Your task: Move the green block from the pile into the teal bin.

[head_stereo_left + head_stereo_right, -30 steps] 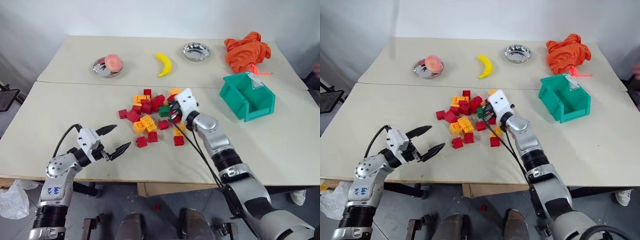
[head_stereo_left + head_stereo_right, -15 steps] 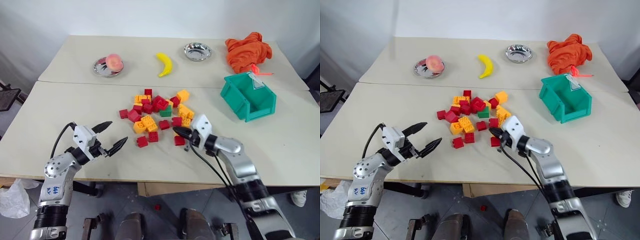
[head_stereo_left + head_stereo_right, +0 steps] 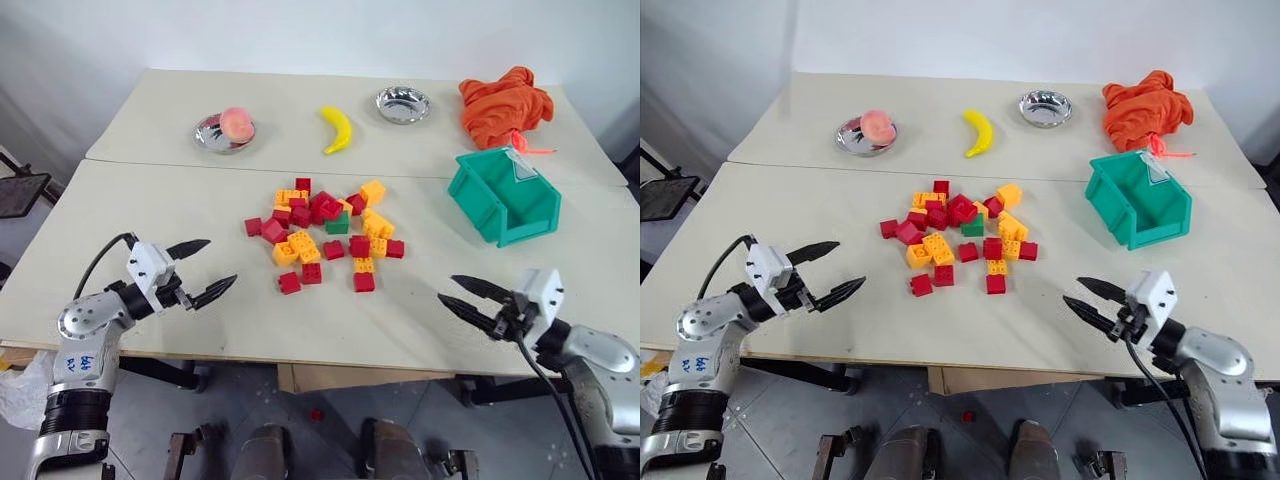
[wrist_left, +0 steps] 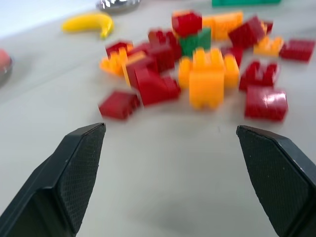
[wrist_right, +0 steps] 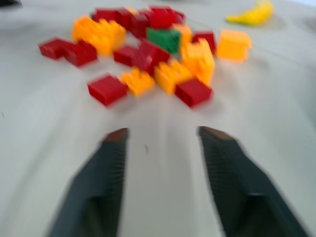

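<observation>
The green block [image 3: 337, 224] lies among the red, orange and yellow bricks of the pile [image 3: 320, 238] at mid-table, half covered by a red brick. The teal bin [image 3: 505, 195] stands to the right of the pile, with no block visible in it. My right gripper [image 3: 448, 289] hovers open and empty near the table's front edge on the right, well short of the pile. My left gripper [image 3: 218, 262] stays open and empty over the front left, pointing toward the pile. The right wrist view shows the green block [image 5: 164, 38] far ahead of that gripper's spread fingers.
On the far table half sit a steel bowl [image 3: 225, 133] holding a peach, a banana [image 3: 337, 128], an empty steel bowl [image 3: 403, 104] and a crumpled orange cloth [image 3: 505, 100]. A seam runs between the two table halves behind the pile.
My right gripper pulled back from the green block in the pile to the front right edge and opened, holding nothing. A few bricks shifted. The left gripper drifted slightly left.
</observation>
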Motion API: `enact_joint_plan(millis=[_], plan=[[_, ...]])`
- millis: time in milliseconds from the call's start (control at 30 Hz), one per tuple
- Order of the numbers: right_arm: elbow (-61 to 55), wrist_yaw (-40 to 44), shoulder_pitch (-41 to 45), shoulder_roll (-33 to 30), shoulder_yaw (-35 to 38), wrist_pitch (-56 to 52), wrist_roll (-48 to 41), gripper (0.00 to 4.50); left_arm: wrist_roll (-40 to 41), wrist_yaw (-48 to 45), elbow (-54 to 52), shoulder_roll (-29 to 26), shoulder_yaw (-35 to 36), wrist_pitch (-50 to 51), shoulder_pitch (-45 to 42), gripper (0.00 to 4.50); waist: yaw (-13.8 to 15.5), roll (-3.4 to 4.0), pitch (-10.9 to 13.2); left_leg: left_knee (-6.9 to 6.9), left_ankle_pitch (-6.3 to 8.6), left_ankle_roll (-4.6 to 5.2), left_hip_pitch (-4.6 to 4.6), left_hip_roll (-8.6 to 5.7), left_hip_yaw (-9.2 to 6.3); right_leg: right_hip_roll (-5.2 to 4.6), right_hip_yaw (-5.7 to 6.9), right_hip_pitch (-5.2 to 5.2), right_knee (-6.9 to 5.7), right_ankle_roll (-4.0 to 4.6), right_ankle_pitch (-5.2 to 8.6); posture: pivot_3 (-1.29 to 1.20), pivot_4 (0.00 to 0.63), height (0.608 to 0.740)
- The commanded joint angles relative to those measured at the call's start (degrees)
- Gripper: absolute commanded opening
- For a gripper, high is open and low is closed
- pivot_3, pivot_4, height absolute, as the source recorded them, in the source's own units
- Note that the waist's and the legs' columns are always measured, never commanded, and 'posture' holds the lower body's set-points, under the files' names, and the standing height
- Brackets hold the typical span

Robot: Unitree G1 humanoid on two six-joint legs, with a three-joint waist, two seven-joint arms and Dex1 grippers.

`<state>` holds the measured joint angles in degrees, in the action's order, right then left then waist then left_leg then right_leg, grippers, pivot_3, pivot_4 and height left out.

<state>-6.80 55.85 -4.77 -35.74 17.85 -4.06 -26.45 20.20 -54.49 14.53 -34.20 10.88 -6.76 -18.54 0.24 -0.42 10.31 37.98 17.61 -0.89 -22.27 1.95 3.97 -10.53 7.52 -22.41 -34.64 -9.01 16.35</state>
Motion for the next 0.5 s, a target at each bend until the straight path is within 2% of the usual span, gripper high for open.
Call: enact_joint_plan(millis=[33, 100, 133, 233, 367, 500], plan=[[-2.7, -2.2, -2.6, 0.4, 3.4, 2.2, -0.3, 3.67, -0.4, -2.5, -3.0, 1.3, -4.6, 1.2, -4.0, 4.50, 0.2, 0.00, 0.0, 0.01, 0.00, 0.00, 0.00, -0.03, 0.00, -0.01, -0.01, 0.00, 0.00, -0.01, -0.01, 0.00, 0.150, 0.740], [-3.2, -4.2, -3.9, 1.2, 4.0, 3.1, 0.5, 4.34, -2.0, -4.8, -1.9, 3.0, -9.1, 2.2, -8.4, 4.50, 0.2, 0.00, 0.0, 0.01, 0.00, 0.00, 0.00, -0.03, 0.01, 0.00, -0.01, 0.00, -0.01, -0.01, -0.01, 0.00, 0.150, 0.740], [-3.4, -4.8, -4.3, 1.4, 3.9, 3.4, 0.8, 4.34, -2.9, -5.8, -0.5, 4.0, -11.1, 2.5, -10.9, 4.50, 0.3, 0.00, 0.0, 0.01, 0.00, 0.00, 0.00, -0.03, 0.01, 0.00, -0.01, 0.00, 0.00, -0.02, -0.01, 0.00, 0.150, 0.740], [-4.2, -6.4, -4.7, 1.8, 3.8, 3.6, 1.1, 4.38, -6.1, -7.2, 5.7, 8.1, -16.2, 2.9, -18.7, 3.93, 0.8, -0.01, 0.0, 0.08, -0.01, 0.00, -0.01, -0.03, 0.02, 0.01, -0.01, 0.01, 0.00, -0.02, -0.01, 0.00, 0.150, 0.740], [-6.4, -8.0, -5.0, 2.2, 3.0, 3.1, 1.1, 4.38, -9.8, -6.2, 17.5, 14.8, -20.0, 3.7, -29.6, 2.63, 1.1, -0.02, 0.0, 0.07, -0.01, 0.00, -0.01, -0.04, 0.05, 0.01, -0.01, 0.01, 0.02, -0.02, -0.01, 0.00, 0.150, 0.740], [-8.3, -9.5, -5.6, 2.7, 2.8, 2.6, 1.1, 4.38, -13.7, -3.0, 30.2, 19.2, -20.9, 2.2, -37.7, 1.35, 1.1, -0.06, 0.0, 0.07, 0.00, 0.00, -0.02, -0.05, 0.05, 0.01, -0.01, 0.01, 0.08, -0.03, -0.02, 0.00, 0.150, 0.740]])
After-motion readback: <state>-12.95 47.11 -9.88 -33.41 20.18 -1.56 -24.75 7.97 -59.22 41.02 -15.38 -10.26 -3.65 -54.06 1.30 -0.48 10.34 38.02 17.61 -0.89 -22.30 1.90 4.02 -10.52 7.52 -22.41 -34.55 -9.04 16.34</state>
